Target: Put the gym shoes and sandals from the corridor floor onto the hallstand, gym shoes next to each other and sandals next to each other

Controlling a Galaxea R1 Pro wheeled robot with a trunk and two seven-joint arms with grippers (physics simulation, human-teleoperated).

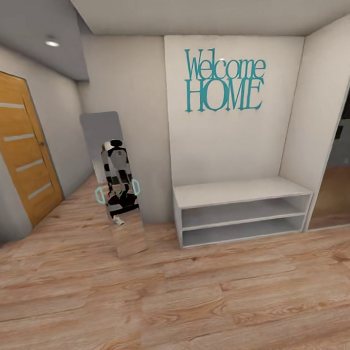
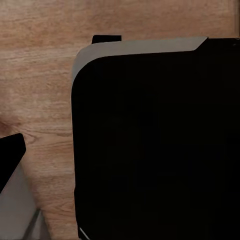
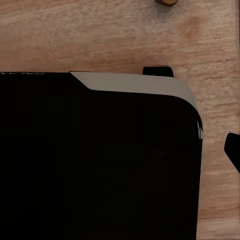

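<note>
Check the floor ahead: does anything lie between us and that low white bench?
Nothing visible does: the wood floor runs bare up to the white bench. A leaning mirror stands left of the bench, off the direct line.

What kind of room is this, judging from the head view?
Most likely a home entrance hallway: a "Welcome HOME" wall sign hangs above a low white bench with open shelves, a wooden door is at the left, and a mirror leans against the wall.

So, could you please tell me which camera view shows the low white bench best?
The head view: the low white bench stands whole against the wall beneath the teal lettering. Both wrist views look at wood floor and dark robot housing.
</note>
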